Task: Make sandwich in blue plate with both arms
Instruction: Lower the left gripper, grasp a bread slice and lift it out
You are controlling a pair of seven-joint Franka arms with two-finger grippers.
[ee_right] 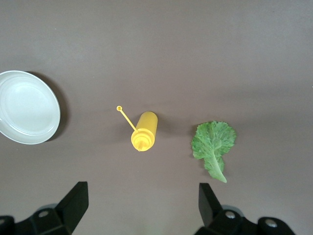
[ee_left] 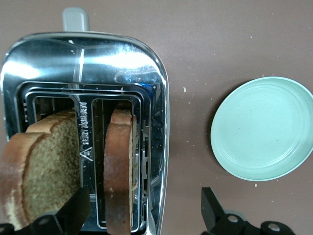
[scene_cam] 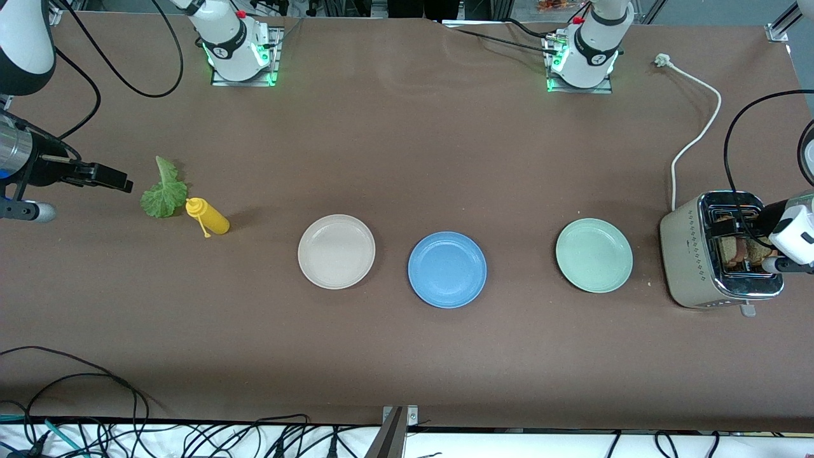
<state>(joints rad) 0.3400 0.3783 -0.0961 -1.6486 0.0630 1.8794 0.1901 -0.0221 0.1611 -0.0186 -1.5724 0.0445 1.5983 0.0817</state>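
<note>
A brown table (scene_cam: 407, 159) holds a silver toaster (scene_cam: 690, 254) with two bread slices (ee_left: 44, 166) in its slots, under the left tool (ee_left: 142, 215), jaws wide. The empty blue plate (scene_cam: 447, 269) sits between cream and green plates. The right tool (ee_right: 142, 210), wide, hangs over the table near a lettuce leaf (scene_cam: 164, 192) and a yellow bottle (scene_cam: 208, 216).

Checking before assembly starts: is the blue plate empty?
Empty. The blue plate shows bare; both bread slices stand in the toaster.

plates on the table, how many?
3, in a row: cream-white plate toward the right arm's end, blue plate in the middle, pale green plate beside the toaster. None hidden.
</note>
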